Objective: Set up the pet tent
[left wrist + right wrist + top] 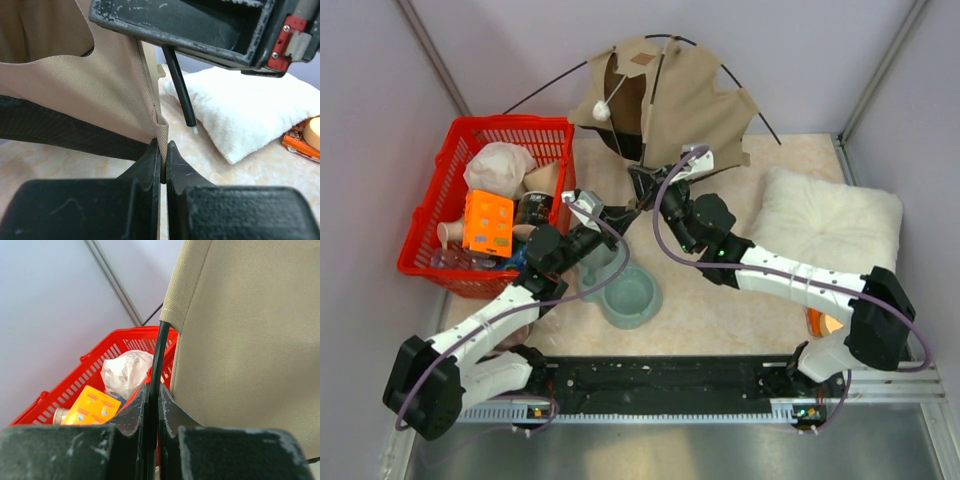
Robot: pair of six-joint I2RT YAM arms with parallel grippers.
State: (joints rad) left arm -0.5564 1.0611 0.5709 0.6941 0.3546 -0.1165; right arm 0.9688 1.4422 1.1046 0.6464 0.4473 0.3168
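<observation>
The pet tent (pixel 685 100) of tan fabric stands half-raised at the back of the table, its white pompom (pixel 603 110) hanging in the doorway and thin dark poles arching out on both sides. My left gripper (pixel 628 212) (pixel 163 159) is shut on a lower corner of the tan tent fabric (pixel 100 85). My right gripper (pixel 642 183) (pixel 153 395) is shut on a thin dark pole (pixel 159 355) where it leaves the fabric sleeve (pixel 250 340). In the left wrist view the pole's free tip (pixel 192 129) hangs well above the table, beside the pinched corner.
A red basket (pixel 450 150) with an orange box (pixel 488 222) and a crumpled bag stands at the left. A grey double bowl (pixel 632 295) lies under my left arm. A fluffy white cushion (pixel 830 225) is at the right, with an orange packet (pixel 820 322) near it.
</observation>
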